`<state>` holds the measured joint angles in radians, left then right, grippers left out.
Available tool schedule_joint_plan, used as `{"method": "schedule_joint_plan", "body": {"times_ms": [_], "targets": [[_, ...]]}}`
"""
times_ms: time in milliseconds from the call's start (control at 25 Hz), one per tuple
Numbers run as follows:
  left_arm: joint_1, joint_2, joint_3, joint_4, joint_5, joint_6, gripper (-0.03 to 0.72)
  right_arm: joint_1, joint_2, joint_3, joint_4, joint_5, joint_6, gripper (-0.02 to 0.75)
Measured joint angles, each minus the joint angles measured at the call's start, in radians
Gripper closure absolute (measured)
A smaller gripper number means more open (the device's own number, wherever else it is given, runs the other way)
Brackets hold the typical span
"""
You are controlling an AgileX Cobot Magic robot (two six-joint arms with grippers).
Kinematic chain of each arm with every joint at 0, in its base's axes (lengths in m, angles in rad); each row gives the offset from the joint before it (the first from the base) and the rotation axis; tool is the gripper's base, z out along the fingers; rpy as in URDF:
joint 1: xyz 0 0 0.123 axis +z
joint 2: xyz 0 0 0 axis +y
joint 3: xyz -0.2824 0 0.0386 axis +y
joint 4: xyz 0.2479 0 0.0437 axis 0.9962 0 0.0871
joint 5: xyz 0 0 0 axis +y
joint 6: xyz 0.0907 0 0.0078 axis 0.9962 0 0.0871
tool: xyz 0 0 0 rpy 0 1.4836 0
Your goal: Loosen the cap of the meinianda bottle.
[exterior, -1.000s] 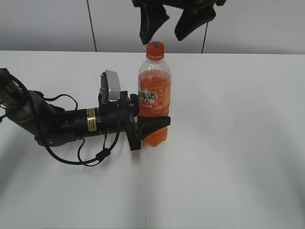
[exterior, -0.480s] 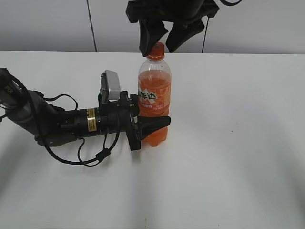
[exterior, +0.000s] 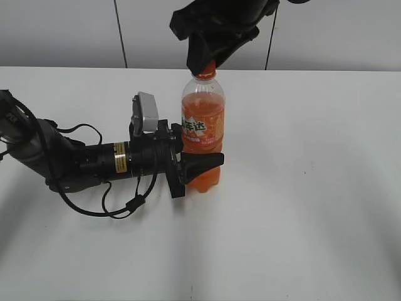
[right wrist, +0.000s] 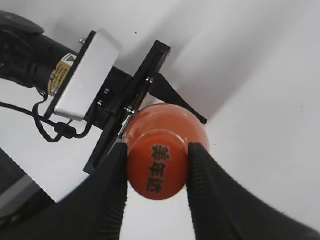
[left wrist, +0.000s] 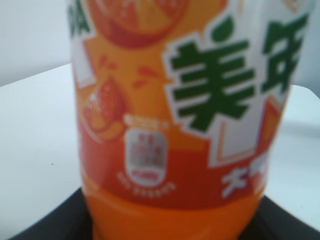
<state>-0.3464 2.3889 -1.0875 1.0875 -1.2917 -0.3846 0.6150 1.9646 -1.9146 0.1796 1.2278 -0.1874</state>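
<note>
Exterior view — white table, grey wall: left end effector clamps bottle, right pinches cap.

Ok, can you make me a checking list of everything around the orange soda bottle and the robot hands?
Surface: white table, bare apart from the bottle and the left arm lying low across it.
Job's things: meinianda bottle stands upright, orange soda inside; cap on top, orange with dark characters.
Clutter: nothing seen.
Grippers: left gripper clamps the bottle's lower body from the side; right gripper comes from above, its fingers on either side of the cap, touching or nearly so.
Cables: black cable loops beside the left arm.
Surroundings: pale wall panels behind the table.
</note>
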Motion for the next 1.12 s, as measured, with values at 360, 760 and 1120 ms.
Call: {"method": "schedule_joint_plan", "body": {"times_ms": [360,760,1120], "targets": [[0.000,0.000,0.000,0.000,0.000,0.001,0.300,0.000,0.000,-0.001,0.002,0.000,-0.527,0.468],[0.000,0.000,0.000,0.001,0.000,0.001,0.300,0.000,0.000,-0.002,0.002,0.001,-0.920,0.468],[0.000,0.000,0.000,0.001,0.000,0.001,0.300,0.000,-0.001,-0.002,0.003,0.002,-1.225,0.468]]}}
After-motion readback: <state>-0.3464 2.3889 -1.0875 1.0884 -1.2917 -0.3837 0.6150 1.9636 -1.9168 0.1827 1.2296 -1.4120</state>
